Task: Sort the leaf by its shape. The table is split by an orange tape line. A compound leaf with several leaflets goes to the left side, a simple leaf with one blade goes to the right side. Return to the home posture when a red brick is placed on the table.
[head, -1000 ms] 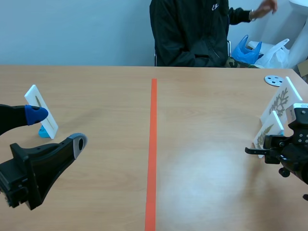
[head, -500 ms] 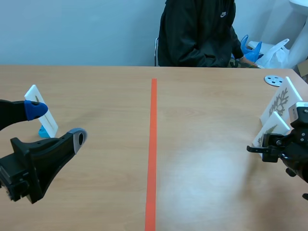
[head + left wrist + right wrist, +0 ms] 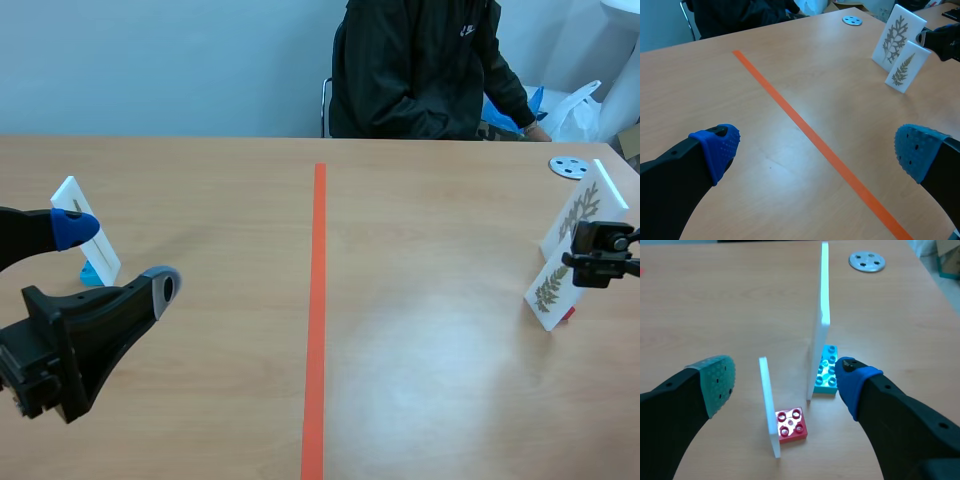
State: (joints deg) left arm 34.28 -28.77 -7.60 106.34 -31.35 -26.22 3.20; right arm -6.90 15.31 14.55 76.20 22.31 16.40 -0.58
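Observation:
A small white card with a fern-like leaf stands on a red brick on the right half of the table, free between the spread fingers of my right gripper. In the scene view my right gripper hovers just above and behind it. A taller leaf card on a cyan brick stands right behind. On the left half, a white card on a blue brick stands beside my left gripper, which is wide open and holds nothing. The orange tape line splits the table.
A grey metal disc lies at the far right, beyond the cards. A person in a dark jacket sits across the table, with plastic bags beside them. The left wrist view shows both right-side cards far ahead.
My right gripper has opened and lifted off the small fern card, which stays standing on its red brick. The person across the table has shifted. My left gripper has barely moved.

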